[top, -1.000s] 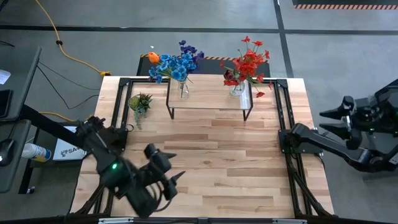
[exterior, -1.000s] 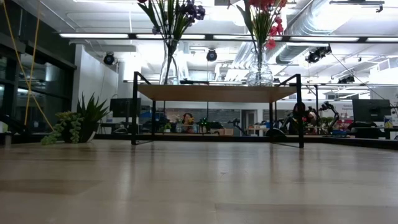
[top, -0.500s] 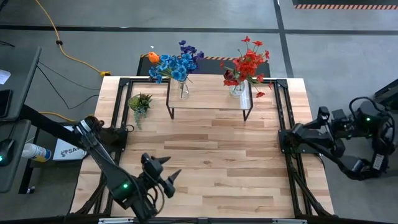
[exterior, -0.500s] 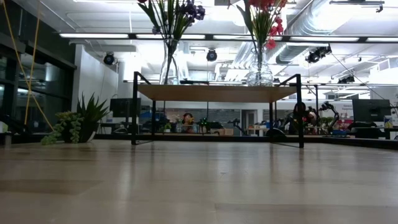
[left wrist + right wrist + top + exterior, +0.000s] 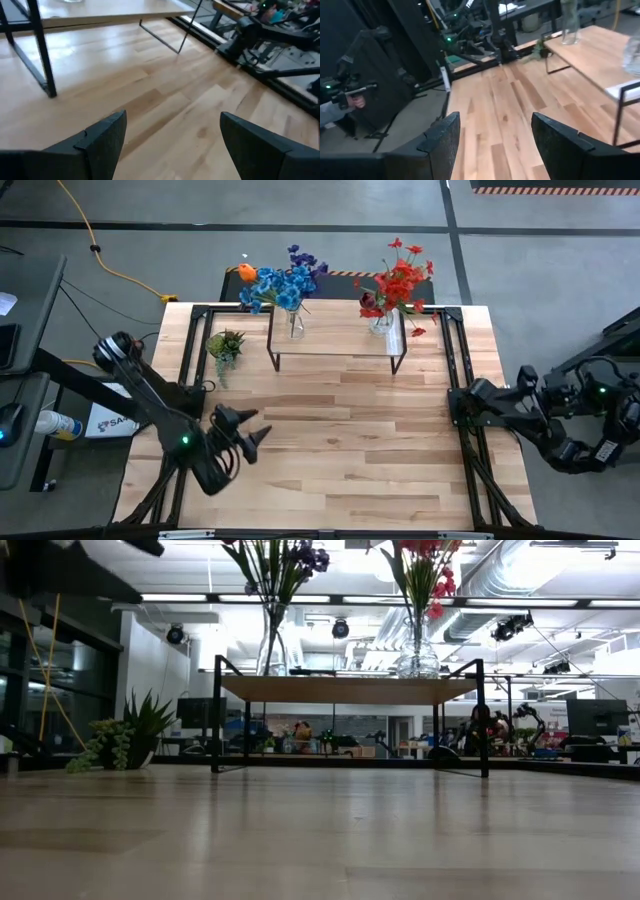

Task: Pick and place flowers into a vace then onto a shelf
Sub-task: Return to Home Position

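Wood table (image 5: 350, 450), open boards mid-field. The shelf (image 5: 335, 340) sits at 12 o'clock, long axis 9-to-3, with both vases (image 5: 296, 327) of flowers (image 5: 285, 285) on it. Your left gripper (image 5: 254, 426) hovers at 8 o'clock, fingers spread and empty, shelf toward its 1 o'clock. Your right gripper (image 5: 495, 120) is off the 3 o'clock edge, also spread and empty. Placing looks done. You have room to fold home; mind the frame (image 5: 455, 370).

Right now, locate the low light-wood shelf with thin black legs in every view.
High view: shelf at the wooden table's far edge, centre.
Low view: shelf, mid-picture.
Left wrist view: shelf close ahead, legs showing.
Right wrist view: shelf ahead, seen lengthwise.
Landmark: small spiky green plant beside it; missing from left wrist view.
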